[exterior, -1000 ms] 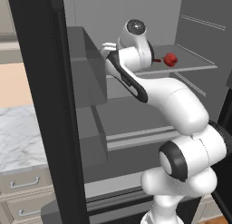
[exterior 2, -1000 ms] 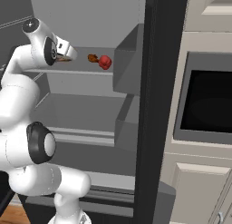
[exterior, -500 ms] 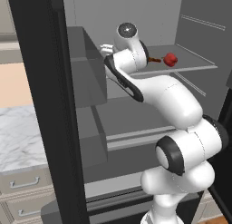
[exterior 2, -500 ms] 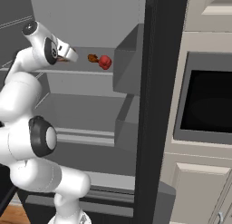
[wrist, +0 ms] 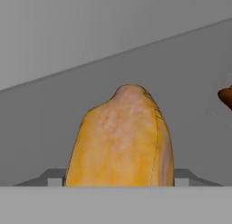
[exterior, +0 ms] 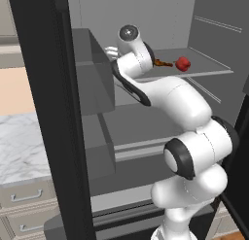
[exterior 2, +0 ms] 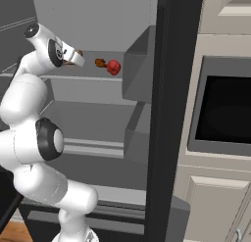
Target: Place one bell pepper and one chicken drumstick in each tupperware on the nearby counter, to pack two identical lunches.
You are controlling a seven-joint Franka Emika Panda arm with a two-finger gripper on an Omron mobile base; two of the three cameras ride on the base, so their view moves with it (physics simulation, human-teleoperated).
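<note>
Golden drumstick (wrist: 121,139) on grey fridge shelf (exterior 2: 88,78), between jaws; grip unclear.

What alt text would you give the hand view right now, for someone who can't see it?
A golden-orange chicken drumstick sits close in front of the gripper camera, on a grey fridge shelf before a grey back wall. A dark brown piece peeks in at the right edge.

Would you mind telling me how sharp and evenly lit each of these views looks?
Hand view: the golden chicken drumstick looms soft-edged, with smooth mottled shading. Left base view: flat, even light, faint gloss on the bell pepper. Right base view: crisp edges, the fridge interior evenly grey, without hard shadows.
</note>
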